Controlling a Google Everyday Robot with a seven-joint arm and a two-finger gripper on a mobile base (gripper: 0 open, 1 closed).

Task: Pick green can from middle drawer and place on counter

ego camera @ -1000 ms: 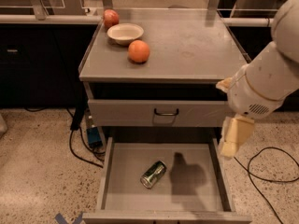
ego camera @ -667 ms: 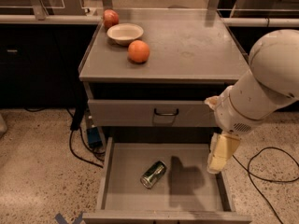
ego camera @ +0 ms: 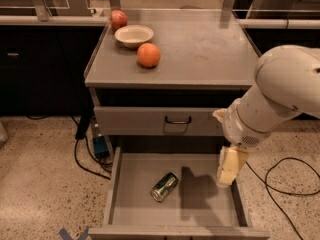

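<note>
The counter spans the cabinet top, bare on its right half. Below it, the middle drawer stands pulled out. The robot's white arm reaches down from the right, and the gripper hangs over the drawer's right side, pointing down; it stands wide open. The green can lies on its side on the drawer floor, apart from the gripper, toward the left in the camera view and lower. Its long axis runs diagonally, so the wrist likely needs turning across it.
</note>
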